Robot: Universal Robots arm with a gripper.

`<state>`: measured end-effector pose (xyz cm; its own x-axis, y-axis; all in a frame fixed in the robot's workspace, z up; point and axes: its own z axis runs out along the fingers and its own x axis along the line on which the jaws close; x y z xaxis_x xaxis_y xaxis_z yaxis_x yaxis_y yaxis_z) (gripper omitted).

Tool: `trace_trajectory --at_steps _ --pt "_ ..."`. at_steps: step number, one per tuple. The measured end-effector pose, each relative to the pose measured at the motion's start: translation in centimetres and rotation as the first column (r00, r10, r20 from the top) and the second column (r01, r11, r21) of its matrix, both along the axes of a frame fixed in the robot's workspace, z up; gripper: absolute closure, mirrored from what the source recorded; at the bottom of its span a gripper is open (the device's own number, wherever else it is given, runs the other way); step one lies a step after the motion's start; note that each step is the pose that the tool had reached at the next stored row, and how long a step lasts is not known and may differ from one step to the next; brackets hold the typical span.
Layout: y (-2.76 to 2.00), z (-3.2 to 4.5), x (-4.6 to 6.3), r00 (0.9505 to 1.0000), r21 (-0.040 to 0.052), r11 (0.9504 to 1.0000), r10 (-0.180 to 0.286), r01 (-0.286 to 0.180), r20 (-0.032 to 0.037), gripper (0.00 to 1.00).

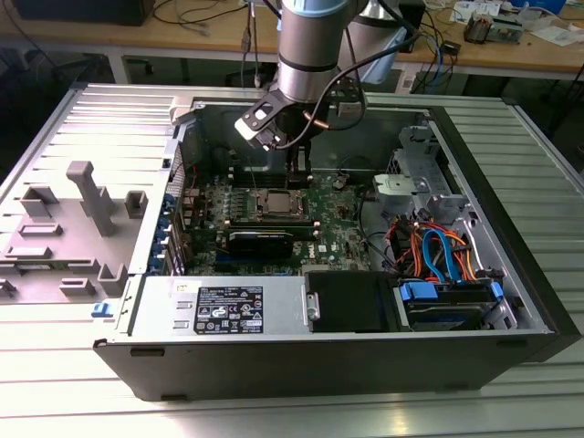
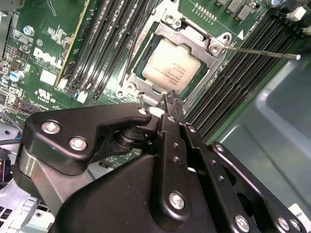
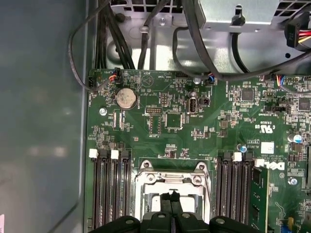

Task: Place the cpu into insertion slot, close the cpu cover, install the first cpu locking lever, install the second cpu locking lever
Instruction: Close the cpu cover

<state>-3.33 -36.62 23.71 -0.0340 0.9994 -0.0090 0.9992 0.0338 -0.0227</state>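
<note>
Chip: the small flat square silvery-grey cpu (image 2: 170, 63) lies inside the insertion slot (image 2: 130, 86), a square socket with a silvery metal rim.
Cover: the thin silver-grey frame of the cpu cover (image 2: 200, 41) lies down around the chip, whose top shows through its window.
Lever: a thin silver wire locking lever (image 2: 262, 52) sticks out from the slot's corner, over long black memory slots (image 2: 243, 73).
My hand: my black gripper (image 2: 172, 103) hangs just above the slot's edge, fingertips pressed together with nothing between them.
Holder: the slot sits on a green motherboard (image 1: 342, 228) inside an open dark grey computer case (image 1: 319, 365).
First wrist view adds: a round silver coin battery (image 3: 126, 98) and black cables (image 3: 116, 43) beyond the slot.
Exterior view adds: a grey power supply box (image 1: 164, 306) near the slot.
Writing: a white printed label on that box; white lettering on the board.
</note>
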Motion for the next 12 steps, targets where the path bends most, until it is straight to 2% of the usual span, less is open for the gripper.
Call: trace_trajectory --at_steps 9,12 --pt "-0.01 -0.10 -0.5 1.0000 0.0002 1.0000 0.000 0.000 0.0000 0.89" --pt "0.00 -0.30 -1.2 1.0000 0.0002 1.0000 0.003 -0.003 0.0000 0.89"
